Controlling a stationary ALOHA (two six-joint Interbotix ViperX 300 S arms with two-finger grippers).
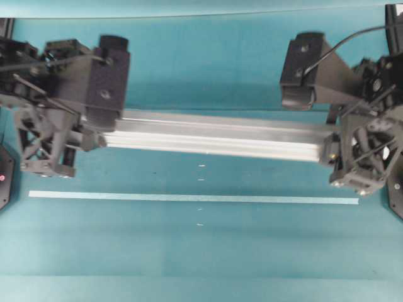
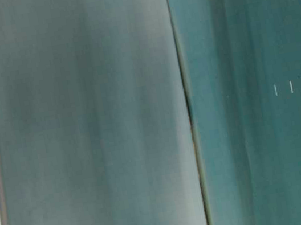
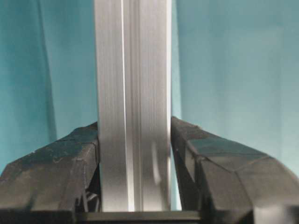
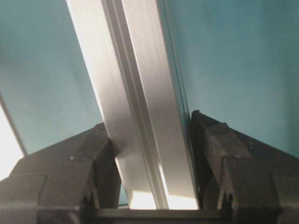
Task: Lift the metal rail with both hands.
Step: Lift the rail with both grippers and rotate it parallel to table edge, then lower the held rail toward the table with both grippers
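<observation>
The metal rail point(image 1: 220, 137) is a long silver grooved bar that runs left to right across the middle of the teal table, its right end slightly nearer the front. My left gripper point(image 1: 104, 135) is shut on its left end, and my right gripper point(image 1: 330, 148) is shut on its right end. In the left wrist view the rail point(image 3: 133, 70) runs straight up between the black jaws of the left gripper point(image 3: 134, 135), which press on both its sides. In the right wrist view the rail point(image 4: 131, 70) slants up to the left between the jaws of the right gripper point(image 4: 149, 126).
A thin pale-green tape strip point(image 1: 189, 197) lies on the table in front of the rail, with small white marks point(image 1: 201, 166) near it. The table-level view shows a broad blurred grey band point(image 2: 89, 128) that I cannot identify and more white marks point(image 2: 291, 88).
</observation>
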